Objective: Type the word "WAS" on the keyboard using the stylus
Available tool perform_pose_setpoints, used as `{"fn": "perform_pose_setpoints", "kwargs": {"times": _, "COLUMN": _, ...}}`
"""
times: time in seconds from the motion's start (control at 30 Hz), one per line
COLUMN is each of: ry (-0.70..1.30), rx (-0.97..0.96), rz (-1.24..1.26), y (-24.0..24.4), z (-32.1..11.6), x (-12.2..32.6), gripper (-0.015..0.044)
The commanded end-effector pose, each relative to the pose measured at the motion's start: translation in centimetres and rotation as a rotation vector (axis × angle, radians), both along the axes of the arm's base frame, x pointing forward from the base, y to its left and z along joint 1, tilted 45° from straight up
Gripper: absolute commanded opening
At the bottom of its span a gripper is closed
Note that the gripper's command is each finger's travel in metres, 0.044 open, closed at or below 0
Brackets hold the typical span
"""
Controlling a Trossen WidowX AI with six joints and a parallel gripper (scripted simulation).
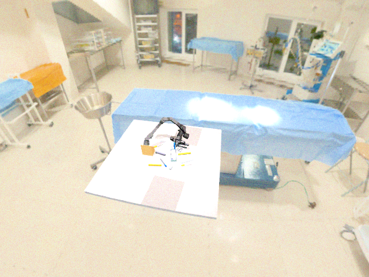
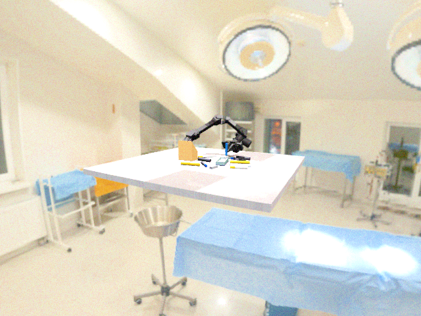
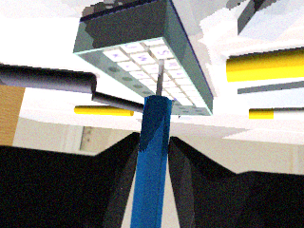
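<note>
Where the arm [image 1: 162, 125] bends down over the white table [image 2: 258, 190], the end effector [image 3: 153, 142] is clenched on the stylus [image 3: 151, 176] — a blue shaft rising between two dark fingers, one on each side. In the wrist view the shaft narrows to a thin grey tip [image 3: 160, 78] that points at the keyboard [image 3: 147, 59]. That tip lies over the white keys near the middle rows; whether it touches a key I cannot tell. Key letters are blurred, unreadable.

Keyboard: small, teal-grey body, pale keys, lying flat on the table directly under the end effector. From the top view it shows as a light block [image 1: 173, 155] just in front of the black wrist, with the stylus [image 1: 174, 145] standing roughly upright above it. The exterior view shows the same: blue stick [image 2: 226, 148] upright, keyboard [image 2: 222, 160] just beside and below it.

Clutter around — yellow pens [image 3: 263, 66] on both sides of the keyboard, one more [image 1: 154, 164] lying apart toward the table's near side. A dark pen [image 3: 45, 78] lies to the left in the wrist view. An orange-brown box [image 2: 187, 151] stands at the arm's base. Two pale pink patches [image 1: 163, 192] mark the table.

Beyond: a blue-draped bed [image 1: 297, 128], a steel basin on a stand [image 1: 93, 104].
</note>
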State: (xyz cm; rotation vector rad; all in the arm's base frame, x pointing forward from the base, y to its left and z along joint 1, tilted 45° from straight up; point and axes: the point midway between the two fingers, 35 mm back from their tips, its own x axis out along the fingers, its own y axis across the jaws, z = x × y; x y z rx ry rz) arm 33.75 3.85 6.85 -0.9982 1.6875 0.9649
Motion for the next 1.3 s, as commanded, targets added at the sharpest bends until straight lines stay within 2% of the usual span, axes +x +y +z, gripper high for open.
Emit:
{"fn": "perform_pose_setpoints", "kwargs": {"times": 0.0, "ry": 0.001, "rx": 0.001, "rz": -0.005, "y": 0.1, "z": -0.2, "x": 0.0, "gripper": 0.0081}}
{"fn": "perform_pose_setpoints", "kwargs": {"times": 0.97, "ry": 0.001, "rx": 0.001, "rz": -0.005, "y": 0.6, "z": -0.6, "x": 0.1, "gripper": 0.0081}}
{"fn": "perform_pose_setpoints", "kwargs": {"times": 1.27, "ry": 0.001, "rx": -0.001, "rz": -0.005, "y": -2.0, "z": 1.9, "x": -0.6, "gripper": 0.0081}}
